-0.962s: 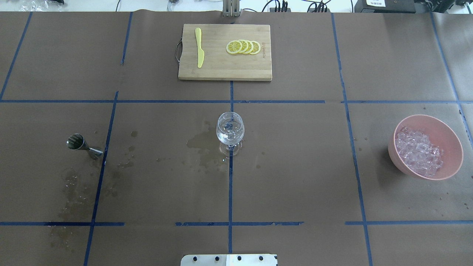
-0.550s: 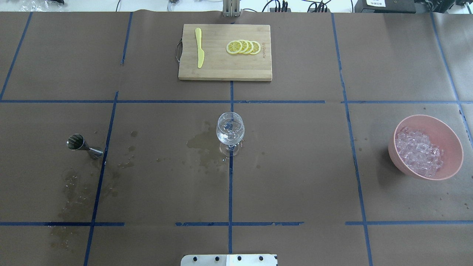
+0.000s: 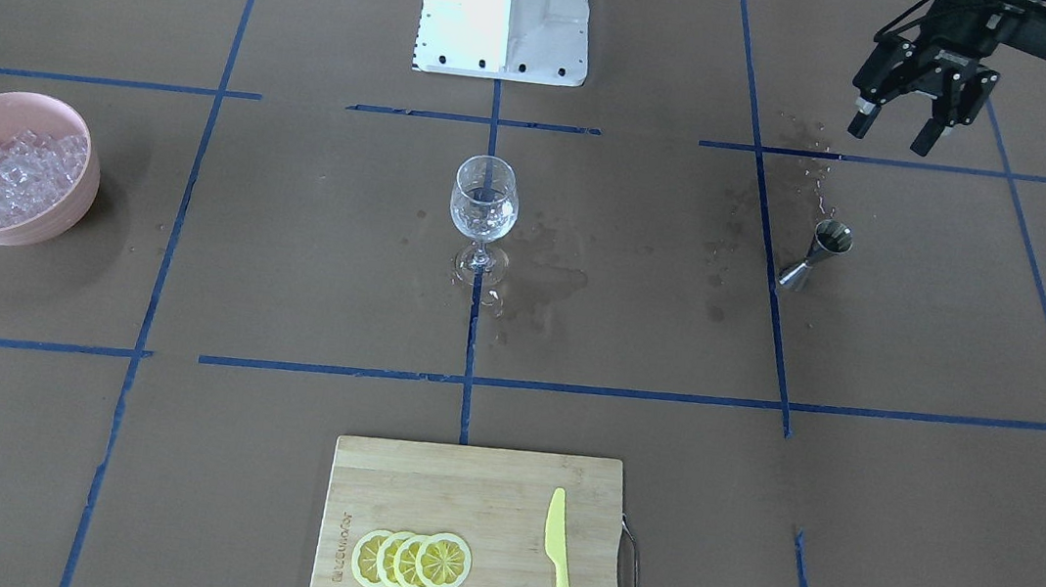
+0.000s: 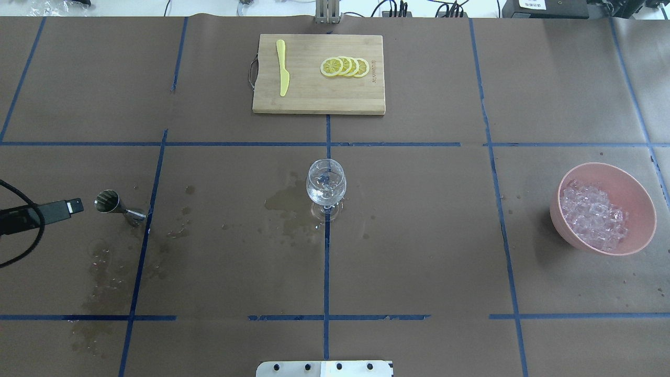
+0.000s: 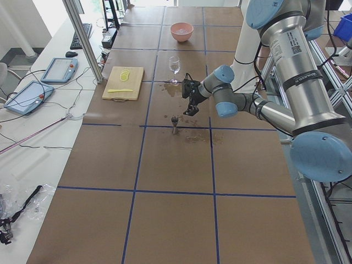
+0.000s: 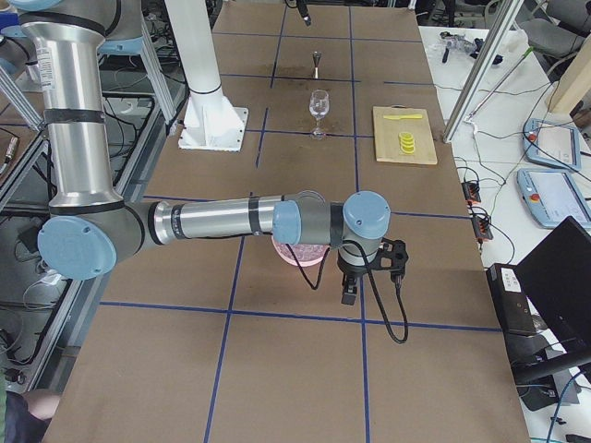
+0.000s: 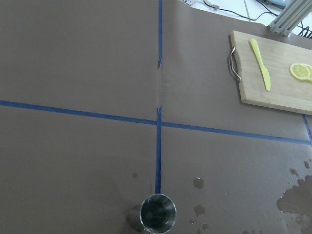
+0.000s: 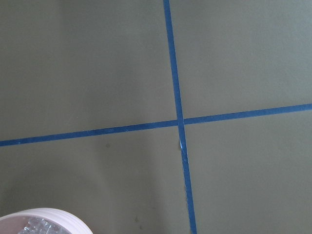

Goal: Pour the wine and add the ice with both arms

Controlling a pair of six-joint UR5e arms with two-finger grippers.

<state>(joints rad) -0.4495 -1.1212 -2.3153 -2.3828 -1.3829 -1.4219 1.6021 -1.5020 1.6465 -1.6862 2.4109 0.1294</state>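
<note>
Steel jigger point(image 3: 813, 258) near wide-open, empty left end effector point(image 3: 888, 136), ice point(image 4: 594, 220) in pink bowl point(image 4: 631, 178) by right end effector point(image 6: 349, 295), grip unclear

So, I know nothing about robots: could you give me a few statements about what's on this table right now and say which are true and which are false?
1. The ice sits in a pink bowl. True.
2. The left hand grips the metal measuring cup. False: the hand is open and empty, apart from the cup, which stands on the table.
3. Lemon slices lie on the wooden board, along with a yellow knife. True.
4. The stemmed glass lies on its side. False: it stands upright.
</note>
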